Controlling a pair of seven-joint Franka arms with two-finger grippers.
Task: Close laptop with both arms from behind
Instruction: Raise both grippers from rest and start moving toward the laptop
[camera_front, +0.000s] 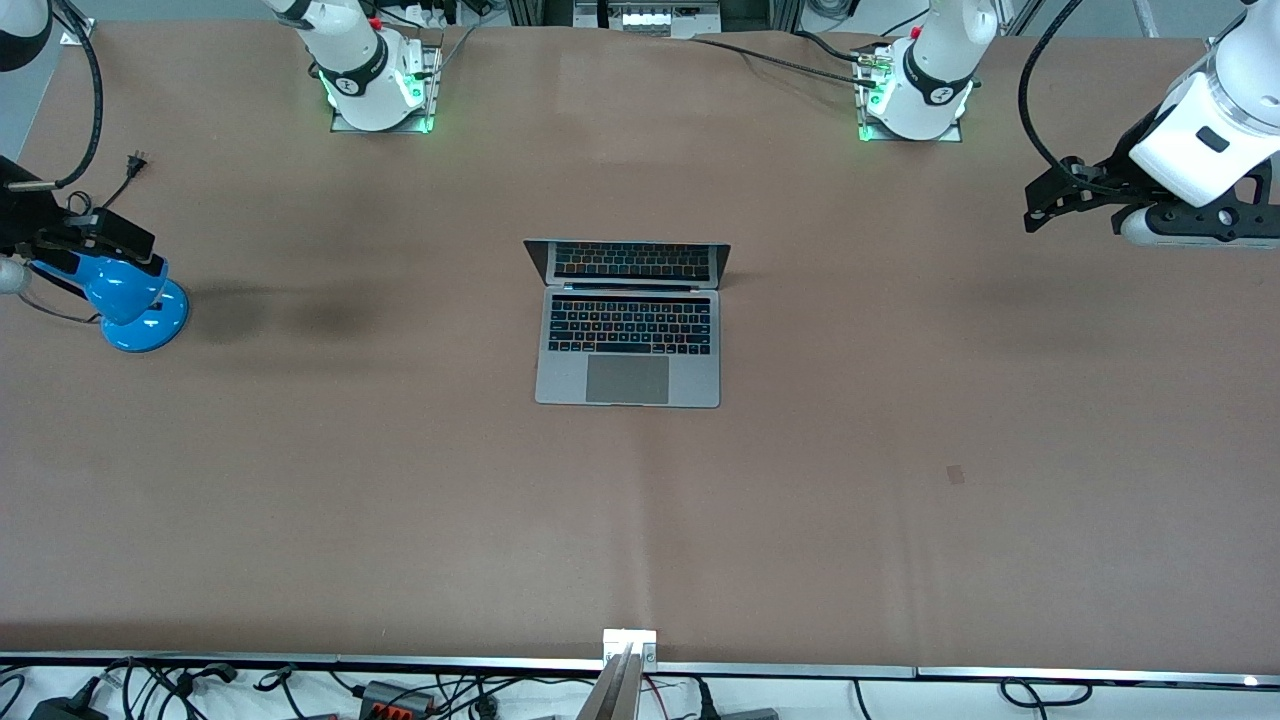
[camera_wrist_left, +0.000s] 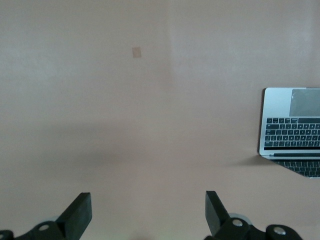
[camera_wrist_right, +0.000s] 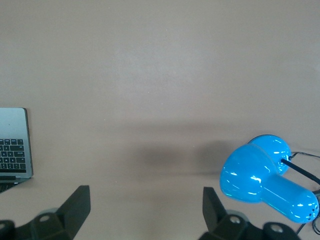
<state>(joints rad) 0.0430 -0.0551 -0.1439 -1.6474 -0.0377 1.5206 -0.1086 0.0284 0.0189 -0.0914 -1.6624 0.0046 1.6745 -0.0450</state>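
The silver-grey laptop (camera_front: 628, 340) lies open in the middle of the table, its dark screen tilted back toward the arms' bases and its black keyboard showing. Part of it shows in the left wrist view (camera_wrist_left: 292, 125) and an edge in the right wrist view (camera_wrist_right: 14, 142). My left gripper (camera_front: 1045, 200) hangs open and empty over the left arm's end of the table, well apart from the laptop; its open jaws show in the left wrist view (camera_wrist_left: 147, 210). My right gripper (camera_front: 120, 240) hangs open and empty over the right arm's end; its jaws also show (camera_wrist_right: 146, 205).
A blue desk lamp (camera_front: 135, 300) stands on the brown table (camera_front: 400, 480) under my right gripper, also in the right wrist view (camera_wrist_right: 265, 177). A small dark patch (camera_front: 955, 474) marks the cloth toward the left arm's end. Cables lie along the front edge.
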